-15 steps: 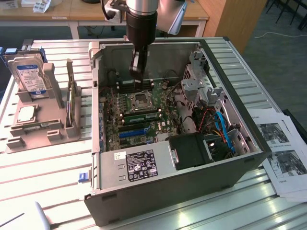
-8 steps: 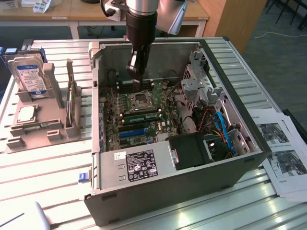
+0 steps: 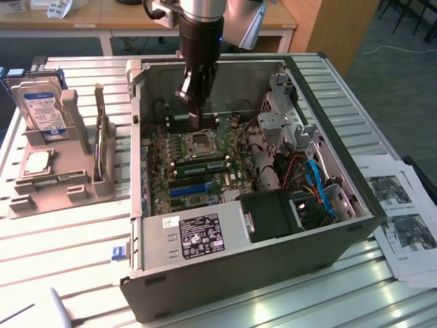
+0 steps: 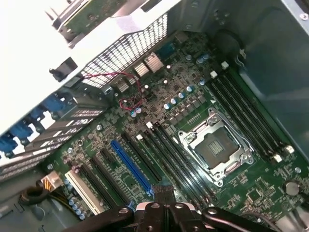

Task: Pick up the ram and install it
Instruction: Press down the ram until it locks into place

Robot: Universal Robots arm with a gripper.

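Near desk [image 3: 61, 239] edge: PC case [image 3: 252, 273] is lying open side up, w/ labelled power supply [image 3: 198, 236] and black fan [image 3: 273, 215] sitting at its near wall. Papers [image 3: 403, 225] are lying at the desk edge on the exterior view's right. Grey holder [image 3: 61, 171] is standing twd the opposite edge, carrying a hard drive [image 3: 44, 109].

Mid-case: blue slot [image 3: 188, 190] is showing on the motherboard [image 3: 160, 157]. Just beyond it the ram [image 3: 201, 166] is lying along the black memory slots, just this side of the CPU socket [image 3: 203, 142]. Can't tell if it's fully seated.

Farther: arm [image 3: 200, 41] is reaching down into the case w/ jaws fully closed just beyond the socket. Nothing is showing between them. Cables [image 3: 311, 181] are crowding the drive-bay side.

Wrist view: motherboard [image 4: 231, 193], socket [image 4: 215, 147], blue slot [image 4: 130, 164].
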